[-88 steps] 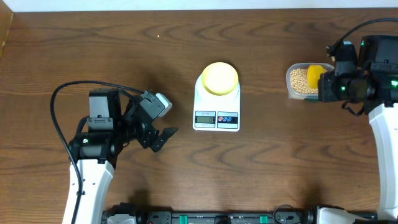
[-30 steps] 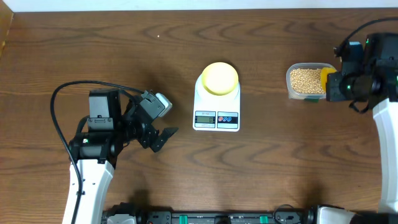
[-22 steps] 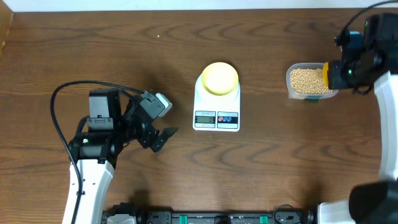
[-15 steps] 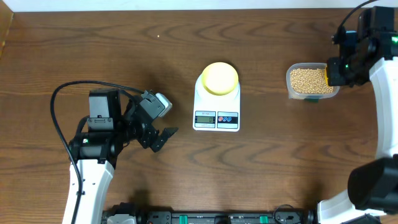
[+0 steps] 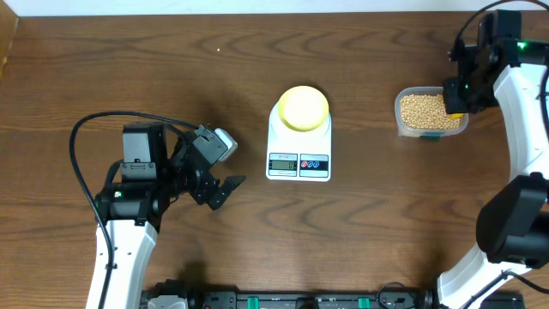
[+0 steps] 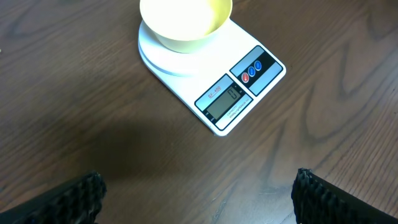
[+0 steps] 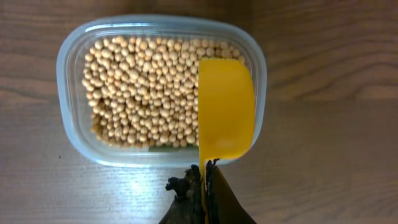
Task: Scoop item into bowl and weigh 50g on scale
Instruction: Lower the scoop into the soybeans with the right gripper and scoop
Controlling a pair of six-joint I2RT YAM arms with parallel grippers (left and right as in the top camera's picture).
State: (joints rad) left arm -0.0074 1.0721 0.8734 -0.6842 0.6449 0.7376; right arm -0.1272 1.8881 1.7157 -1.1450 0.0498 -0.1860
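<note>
The pale yellow bowl [image 5: 304,107] sits empty on the white scale [image 5: 298,161] at the table's middle; both show in the left wrist view, bowl [image 6: 185,22] and scale [image 6: 239,93]. Tan beans [image 5: 422,108] fill a clear tub [image 5: 429,131] at the right; they also show in the right wrist view [image 7: 143,87]. My right gripper [image 7: 205,177] is shut on the handle of a bright yellow scoop [image 7: 225,112], whose bowl hangs over the tub's right side. It shows in the overhead view too [image 5: 457,103]. My left gripper [image 5: 225,190] is open and empty, left of the scale.
The clear tub's rim [image 7: 68,118] stands on bare wood near the table's right edge. A black cable [image 5: 86,129] loops above the left arm. The left gripper's finger pads sit at the lower corners of the left wrist view [image 6: 199,199].
My right arm has come down at the tub's right side. The scoop has shifted from over the middle of the beans to the tub's right edge. The left arm has not moved.
</note>
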